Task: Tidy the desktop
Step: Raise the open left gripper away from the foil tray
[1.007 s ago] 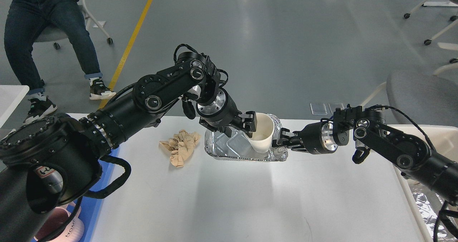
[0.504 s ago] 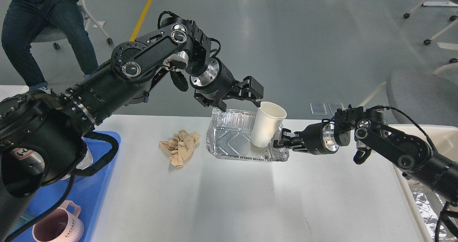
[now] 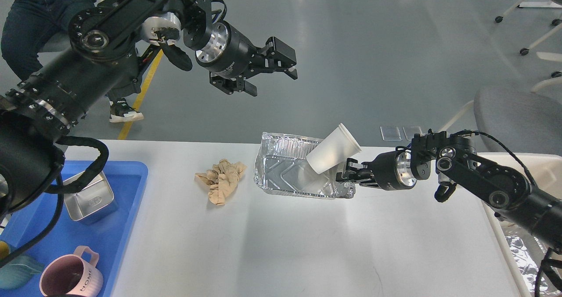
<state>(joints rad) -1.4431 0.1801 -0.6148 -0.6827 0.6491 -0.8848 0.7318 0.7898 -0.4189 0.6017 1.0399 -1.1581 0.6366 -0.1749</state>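
Observation:
A silver foil tray [image 3: 281, 174] is held up over the white desktop near its far edge. A white paper cup [image 3: 333, 150] lies tilted in the tray, leaning against the right rim with its mouth up and to the right. A crumpled brown paper napkin [image 3: 221, 180] lies left of the tray. My left gripper [image 3: 272, 82] is open and empty, high above the far edge, up and left of the cup. My right gripper [image 3: 347, 174] is shut on the foil tray's right rim, just under the cup.
A blue tray [image 3: 131, 174] at the left edge holds a metal box [image 3: 88, 198] and a pink mug [image 3: 72, 277]. A cream-white bin [image 3: 533, 165] stands at the right edge. A grey chair [image 3: 518, 117] and a seated person [image 3: 26, 25] are beyond the table.
My left gripper has risen up and left, open. The cup has tipped over to the right in the foil tray. My right gripper has stayed on the rim.

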